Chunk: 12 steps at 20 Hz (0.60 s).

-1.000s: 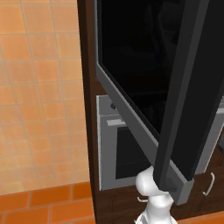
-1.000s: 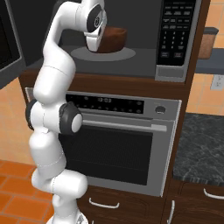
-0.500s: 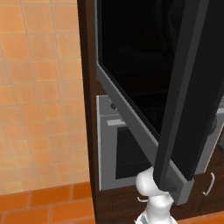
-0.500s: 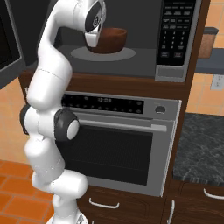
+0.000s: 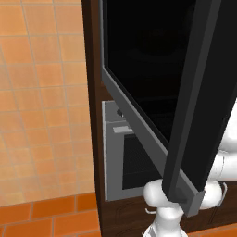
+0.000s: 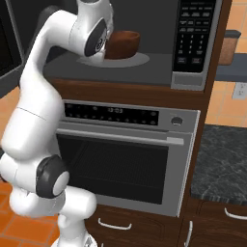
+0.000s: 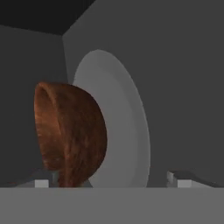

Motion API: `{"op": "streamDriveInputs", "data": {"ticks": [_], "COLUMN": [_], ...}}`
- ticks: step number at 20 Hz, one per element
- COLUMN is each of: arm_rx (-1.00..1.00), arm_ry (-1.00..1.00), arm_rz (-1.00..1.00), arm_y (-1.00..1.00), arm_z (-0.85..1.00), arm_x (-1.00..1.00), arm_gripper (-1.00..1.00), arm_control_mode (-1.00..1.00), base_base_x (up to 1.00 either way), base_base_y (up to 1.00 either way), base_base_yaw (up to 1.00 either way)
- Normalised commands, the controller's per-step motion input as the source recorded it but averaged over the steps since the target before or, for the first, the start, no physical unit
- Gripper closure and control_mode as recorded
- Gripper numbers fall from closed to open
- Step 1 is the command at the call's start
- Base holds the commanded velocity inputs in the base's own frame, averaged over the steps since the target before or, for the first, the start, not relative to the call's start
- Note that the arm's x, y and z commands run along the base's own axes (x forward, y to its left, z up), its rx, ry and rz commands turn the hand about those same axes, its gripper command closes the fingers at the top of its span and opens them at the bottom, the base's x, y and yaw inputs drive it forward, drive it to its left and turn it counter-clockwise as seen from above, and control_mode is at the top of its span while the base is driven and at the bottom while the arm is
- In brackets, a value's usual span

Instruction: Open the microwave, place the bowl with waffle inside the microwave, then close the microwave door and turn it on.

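The microwave (image 6: 193, 43) stands open, its grey cavity lit. A brown bowl (image 6: 123, 44) rests on the round glass plate (image 6: 140, 59) inside it; the waffle is hidden by the bowl's wall. In the hand view the bowl (image 7: 72, 135) appears turned sideways, but it sits upright on the plate (image 7: 127, 131). My gripper (image 7: 113, 181) is open just in front of the bowl, which sits nearer the left fingertip (image 7: 41, 180), with nothing held. The arm's wrist (image 6: 94, 36) hangs at the cavity mouth. The microwave door (image 5: 139, 69) is swung wide open towards the left base camera.
Below the microwave is a silver oven (image 6: 125, 159) with a bar handle (image 6: 120, 137), and wooden drawers (image 6: 116, 224) lie under it. A dark stone counter (image 6: 222, 169) and a brown canister (image 6: 230, 46) are to the right. Orange tiled wall (image 5: 41, 102) runs to the left.
The jaws have spread wide and let go of the bowl, which stays on the plate. The hand has drawn back a little from the cavity and the elbow has shifted.
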Motion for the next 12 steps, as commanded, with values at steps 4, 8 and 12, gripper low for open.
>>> {"op": "streamDriveInputs", "data": {"ticks": [4, 8, 12], "arm_rx": [-0.05, -0.27, -0.40], "arm_ry": [-0.15, -0.17, -0.08], "arm_rz": [0.03, 0.07, 0.15], "arm_y": [-0.17, -0.09, 0.00], "arm_z": [0.00, -0.09, 0.00], "arm_x": [-1.00, -1.00, -1.00], "arm_gripper": [-1.00, -1.00, -1.00], "arm_control_mode": [-1.00, -1.00, -1.00], "base_base_x": [0.00, 0.00, 0.00], "base_base_y": [0.00, 0.00, 0.00], "base_base_yaw": [0.00, 0.00, 0.00]}}
